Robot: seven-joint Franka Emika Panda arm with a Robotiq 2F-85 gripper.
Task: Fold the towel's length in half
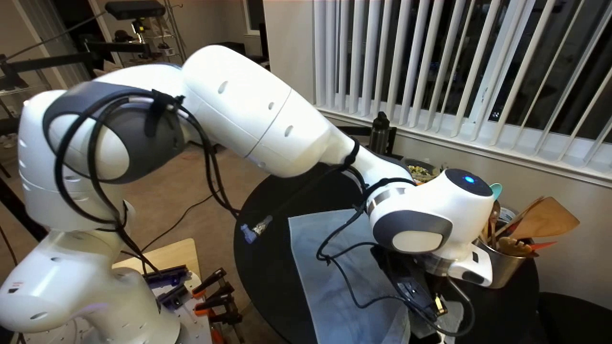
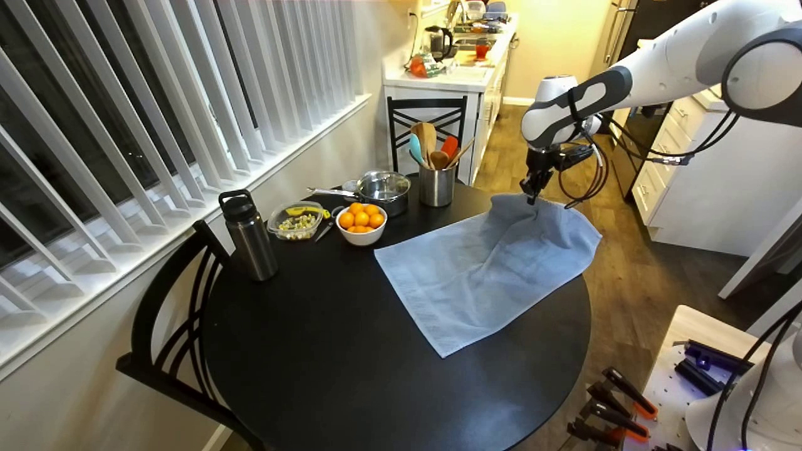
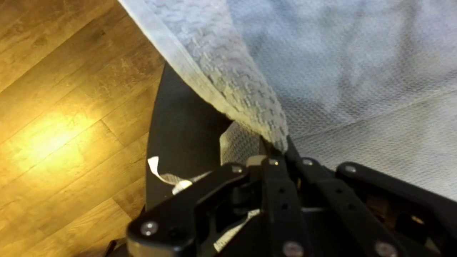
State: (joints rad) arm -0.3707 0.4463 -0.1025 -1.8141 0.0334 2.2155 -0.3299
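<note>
in an exterior view, the towel (image 2: 485, 269) lies on the table (image 2: 351, 376), right of 1 bowl (image 2: 361, 238) holding oranges (image 2: 361, 218).

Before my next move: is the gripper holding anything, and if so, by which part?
The gripper holds the towel, pinching a gathered bit near a hemmed edge; whether the hem itself is clamped, I can't tell.

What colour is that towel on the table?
The towel is light grey-blue; it shows best in an exterior view.
</note>
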